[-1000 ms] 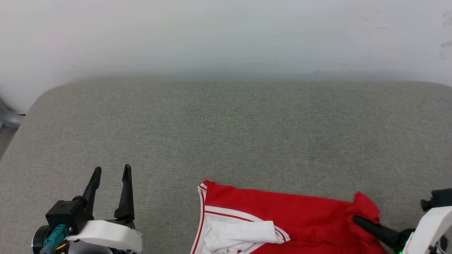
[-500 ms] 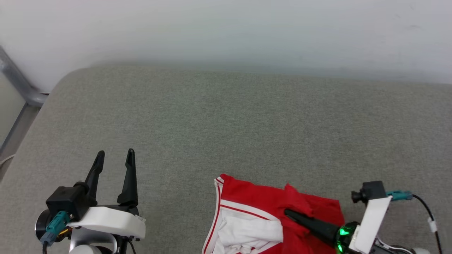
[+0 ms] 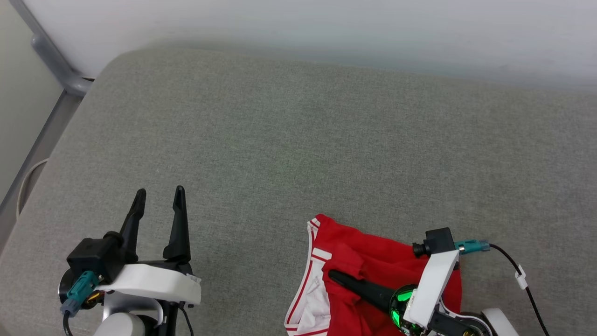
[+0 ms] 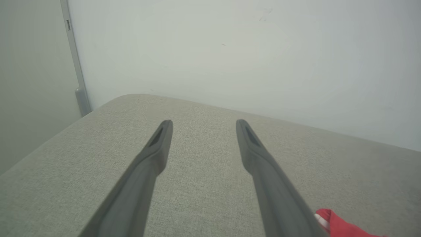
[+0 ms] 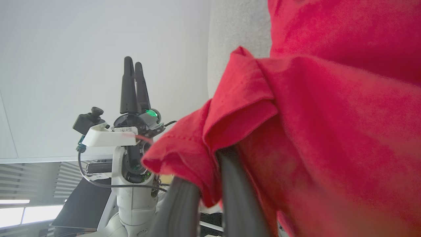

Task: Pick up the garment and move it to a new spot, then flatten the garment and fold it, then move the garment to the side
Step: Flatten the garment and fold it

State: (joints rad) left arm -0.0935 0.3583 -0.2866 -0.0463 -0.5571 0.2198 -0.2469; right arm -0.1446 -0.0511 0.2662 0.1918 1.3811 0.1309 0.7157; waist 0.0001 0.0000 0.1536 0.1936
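Trouble, if it comes, starts right here at the near edge. The right fingers [image 3: 336, 276] are clenched on one small fold of the garment [image 3: 373, 261], and the right wrist view shows a broad sweep of red cloth draped over them. The rest lies spread out, partly folded, on the near right of the cushion [image 3: 280, 140].

Thin fabric, narrow bite: I'd say a quick pull could slide that fold out, and the fold-over would fall short. A low drag is the other worry, since the cloth could catch on the cushion's weave and rope up, making the folding harder. It runs off the bottom of the head view, so I can't tell how near the cushion's edge it lies. If it's close, a slip could send it over.

Across to the left, well apart from the garment, the left fingers [image 3: 178, 219] stand spread wide with nothing between them, above bare cushion. So there's no second grip to back this one up.

Beyond, cushion runs on to the wall [image 3: 326, 23], which looks like plenty of room to land once it's folded.
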